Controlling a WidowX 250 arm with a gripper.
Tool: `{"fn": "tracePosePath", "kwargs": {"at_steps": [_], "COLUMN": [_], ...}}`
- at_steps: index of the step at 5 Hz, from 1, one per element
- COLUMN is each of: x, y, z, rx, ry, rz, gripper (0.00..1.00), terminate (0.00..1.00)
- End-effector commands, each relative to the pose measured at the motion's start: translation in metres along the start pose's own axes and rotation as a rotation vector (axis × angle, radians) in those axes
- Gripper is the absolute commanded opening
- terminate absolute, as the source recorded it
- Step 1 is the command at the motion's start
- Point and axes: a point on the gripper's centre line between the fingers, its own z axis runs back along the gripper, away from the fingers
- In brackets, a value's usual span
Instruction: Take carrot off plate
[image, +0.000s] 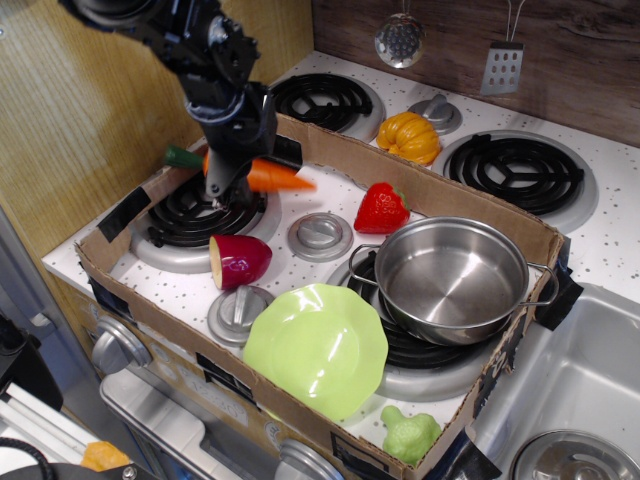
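Note:
The orange carrot (272, 177) with its dark green top pointing left hangs above the front left burner, crosswise in my gripper (224, 180). The gripper is opening around the carrot's thick end and hides part of it. The lime-green scalloped plate (316, 348) lies empty at the front of the cardboard tray, well to the right and in front of the gripper.
A cardboard tray (130, 290) walls in the stovetop. Inside it are a purple-red halved vegetable (239, 260), a red strawberry-like toy (381, 209) and a steel pot (452, 277). A yellow pumpkin (409, 137) sits behind the tray, a green toy (410, 434) at the front edge.

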Motion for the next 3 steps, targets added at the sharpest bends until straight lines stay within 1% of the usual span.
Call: {"fn": "tracePosePath", "kwargs": {"at_steps": [1,2,3], "x": [-0.008,-0.008,-0.005], "y": [0.004,0.006,0.016], "z": [0.012,0.020,0.031], "rx": [0.059,0.059,0.104], "ry": [-0.014,-0.001,0.024], "rz": [-0.031,-0.063,-0.120], "gripper": [1.00,1.00,1.00], "terminate": [0.00,0.00,1.00]}}
